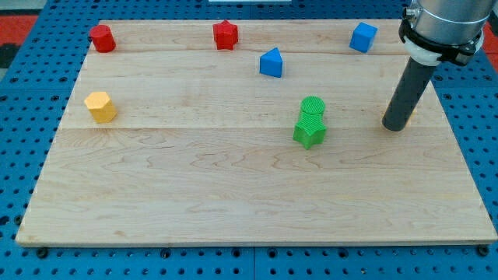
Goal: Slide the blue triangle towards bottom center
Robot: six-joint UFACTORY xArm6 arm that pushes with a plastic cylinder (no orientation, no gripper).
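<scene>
The blue triangle (271, 63) sits on the wooden board (233, 194) near the view's top, a little right of centre. My tip (395, 127) rests on the board at the view's right, well to the right of and below the blue triangle, right up against a yellow block mostly hidden behind it. A green cylinder (313, 108) and a green star (310, 132) stand touching each other between my tip and the board's centre, below and right of the blue triangle.
A blue cube (362, 36) is at the top right. A red star (225, 34) is at top centre. A red cylinder (102, 37) is at top left. A yellow hexagon block (100, 106) is at the left.
</scene>
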